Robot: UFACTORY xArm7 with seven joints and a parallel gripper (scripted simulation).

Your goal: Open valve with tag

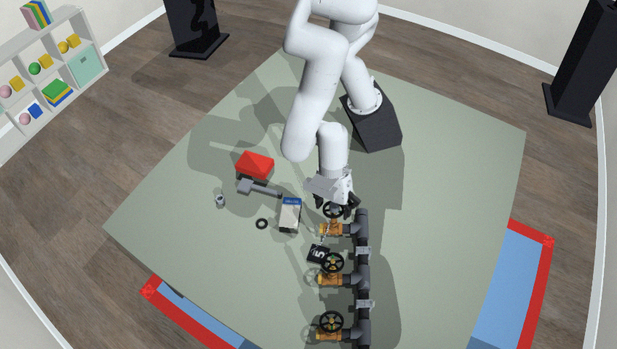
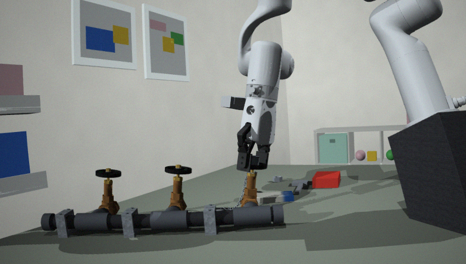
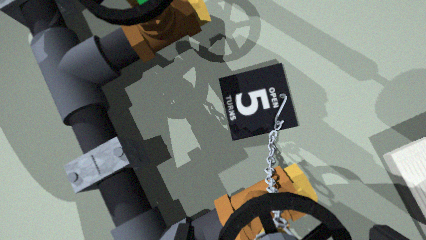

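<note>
Three brass valves with black handwheels stand on a dark grey pipe [image 1: 361, 276]. A black tag [image 3: 257, 101] reading "OPEN 5 TURNS" lies on the mat. A chain [image 3: 272, 160] links it to the valve nearest the robot base [image 1: 332, 227]. My gripper [image 1: 335, 206] is open. Its fingers straddle this valve's handwheel [image 1: 333, 216], which also shows at the bottom of the wrist view [image 3: 280, 217]. In the side view the gripper [image 2: 251, 161] sits on top of the valve stem [image 2: 250, 191]. The middle valve [image 1: 332, 265] and the end valve [image 1: 331, 324] stand apart from the gripper.
A white box with a blue end [image 1: 289, 212], a black ring [image 1: 261, 222], a nut [image 1: 221, 201], a grey tool [image 1: 257, 187] and a red block [image 1: 254, 164] lie left of the valves. The arm's black base [image 1: 374, 123] stands behind.
</note>
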